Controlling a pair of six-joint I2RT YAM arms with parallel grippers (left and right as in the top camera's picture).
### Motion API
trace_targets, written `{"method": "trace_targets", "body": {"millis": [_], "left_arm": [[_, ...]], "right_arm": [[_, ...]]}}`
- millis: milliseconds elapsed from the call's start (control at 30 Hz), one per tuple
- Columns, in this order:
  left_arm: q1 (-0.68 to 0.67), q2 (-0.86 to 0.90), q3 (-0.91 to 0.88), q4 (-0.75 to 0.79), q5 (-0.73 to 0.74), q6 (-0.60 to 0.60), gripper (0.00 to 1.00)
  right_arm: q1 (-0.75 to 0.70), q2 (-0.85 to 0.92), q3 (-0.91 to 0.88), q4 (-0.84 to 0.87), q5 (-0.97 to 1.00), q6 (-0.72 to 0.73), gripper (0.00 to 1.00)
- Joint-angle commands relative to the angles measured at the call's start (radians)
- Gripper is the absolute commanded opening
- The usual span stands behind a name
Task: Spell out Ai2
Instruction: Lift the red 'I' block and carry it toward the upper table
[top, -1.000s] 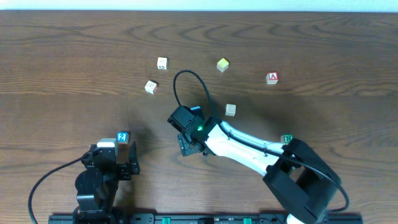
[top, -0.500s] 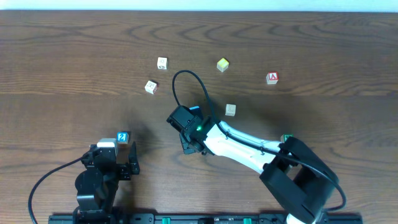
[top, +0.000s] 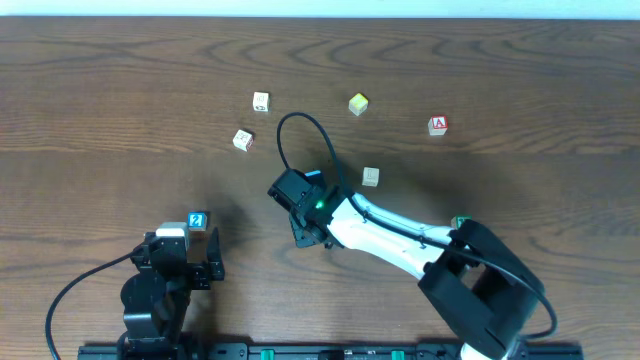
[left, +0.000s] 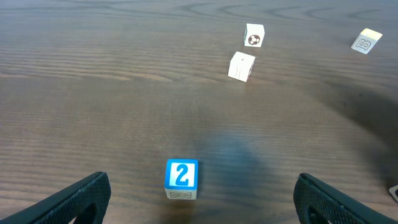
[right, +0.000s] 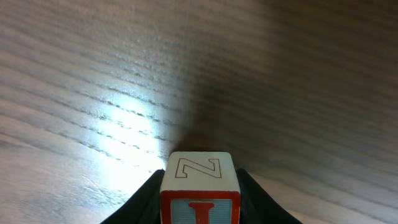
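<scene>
My right gripper (top: 303, 232) is closing on a red-framed I block (right: 199, 190), an N outlined on its top face, resting on the table near the middle. In the overhead view the gripper hides that block. The blue 2 block (top: 197, 220) lies on the table at the lower left, just ahead of my open left gripper (top: 186, 262); it shows between the spread fingers in the left wrist view (left: 181, 178). The red A block (top: 437, 125) lies at the far right.
Other blocks lie scattered at the back: two white ones (top: 261, 101) (top: 242, 139), a yellow one (top: 358, 103) and a beige one (top: 371, 176). A green block (top: 461, 221) peeks out by the right arm's elbow. A black cable (top: 300, 125) loops above the right wrist.
The right gripper has been closing on the I block. The left arm and the loose blocks have not moved.
</scene>
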Motion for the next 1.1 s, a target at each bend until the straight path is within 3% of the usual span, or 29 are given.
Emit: {"method": "trace_targets", "body": {"millis": [0, 200, 433, 667, 867, 1067], "left_arm": [[0.001, -0.006, -0.017, 0.002, 0.0, -0.004, 0.95], [0.001, -0.006, -0.017, 0.002, 0.0, -0.004, 0.95], [0.001, -0.006, -0.017, 0.002, 0.0, -0.004, 0.95], [0.001, -0.006, -0.017, 0.002, 0.0, -0.004, 0.96], [0.001, -0.006, -0.017, 0.002, 0.0, -0.004, 0.95], [0.001, -0.006, -0.017, 0.002, 0.0, -0.004, 0.96]], "right_arm": [[-0.028, 0.001, 0.069, -0.022, 0.023, 0.004, 0.29], [-0.077, 0.001, 0.183, -0.076, 0.032, -0.058, 0.25], [-0.163, 0.001, 0.364, -0.1, 0.126, -0.15, 0.27], [-0.259, 0.082, 0.481, -0.162, 0.099, -0.149, 0.21], [-0.246, 0.239, 0.57, -0.248, 0.051, -0.124, 0.2], [-0.246, 0.284, 0.572, -0.254, 0.039, -0.066, 0.18]]}}
